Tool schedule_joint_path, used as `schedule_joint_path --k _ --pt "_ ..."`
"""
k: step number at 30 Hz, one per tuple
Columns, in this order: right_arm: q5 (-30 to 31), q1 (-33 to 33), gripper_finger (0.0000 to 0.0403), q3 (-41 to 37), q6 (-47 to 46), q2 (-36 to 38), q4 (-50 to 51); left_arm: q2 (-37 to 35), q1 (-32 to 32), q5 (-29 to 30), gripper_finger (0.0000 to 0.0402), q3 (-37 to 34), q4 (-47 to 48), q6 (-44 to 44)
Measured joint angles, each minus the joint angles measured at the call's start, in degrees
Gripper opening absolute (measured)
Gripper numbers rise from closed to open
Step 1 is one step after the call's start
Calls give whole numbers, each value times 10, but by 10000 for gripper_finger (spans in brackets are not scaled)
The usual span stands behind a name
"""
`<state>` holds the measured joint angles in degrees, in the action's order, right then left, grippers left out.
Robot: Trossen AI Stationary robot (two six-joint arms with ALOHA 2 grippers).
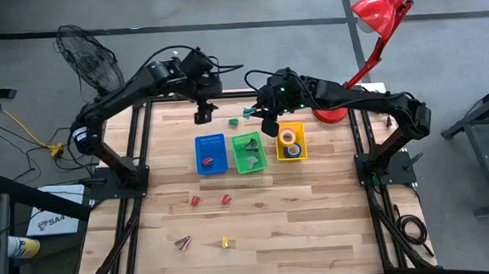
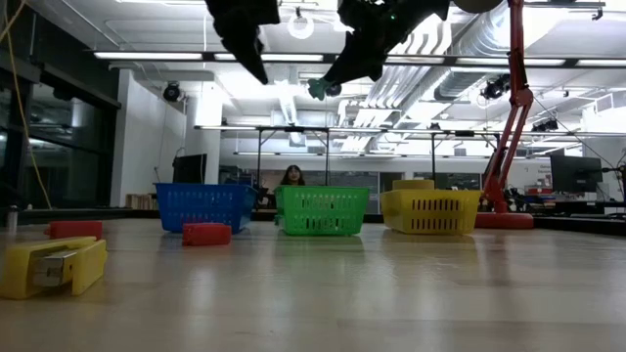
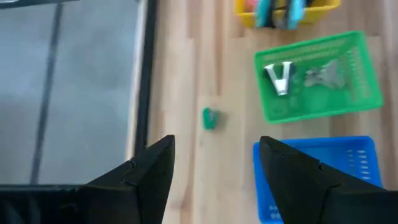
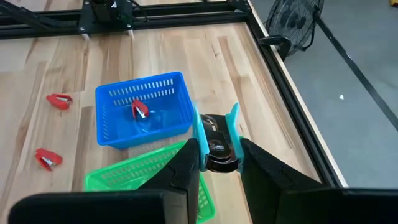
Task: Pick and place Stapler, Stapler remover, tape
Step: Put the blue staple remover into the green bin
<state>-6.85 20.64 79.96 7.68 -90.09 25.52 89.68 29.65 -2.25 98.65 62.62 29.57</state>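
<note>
The right gripper [image 4: 214, 155], low in the middle of its wrist frame, is closed on a teal staple remover [image 4: 214, 138] and hangs above the far edge of the green bin [image 1: 248, 151] in the middle of the high view; the risk is a release made too early, which would likely send the piece onto the rim or the bare wood beside it; tilted in the fingers as it looks, it may also catch on the mesh wall. The left gripper [image 3: 214, 168] stands open and empty at the bottom of its frame, above the blue bin [image 1: 211, 153]; a small green piece [image 3: 209, 118] lies loose on the table just beyond; a hasty descent could nudge it away. Tape rolls [image 1: 290, 139] sit in the yellow bin [image 1: 302, 150]; red staplers [image 1: 194, 200] wait lower in the frame.
</note>
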Motion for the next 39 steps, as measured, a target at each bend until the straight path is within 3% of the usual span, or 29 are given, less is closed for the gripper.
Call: schedule_joint_path --k 11,28,39 --pt "0 0 81 0 -2 1 30 -31 0 49 229 0 53 -2" --pt "-5 -40 81 -75 -50 -2 5 -49 0 104 229 0 122 -9" --pt "-3 -59 81 -52 -110 -64 2 -50 0 116 229 0 147 2"
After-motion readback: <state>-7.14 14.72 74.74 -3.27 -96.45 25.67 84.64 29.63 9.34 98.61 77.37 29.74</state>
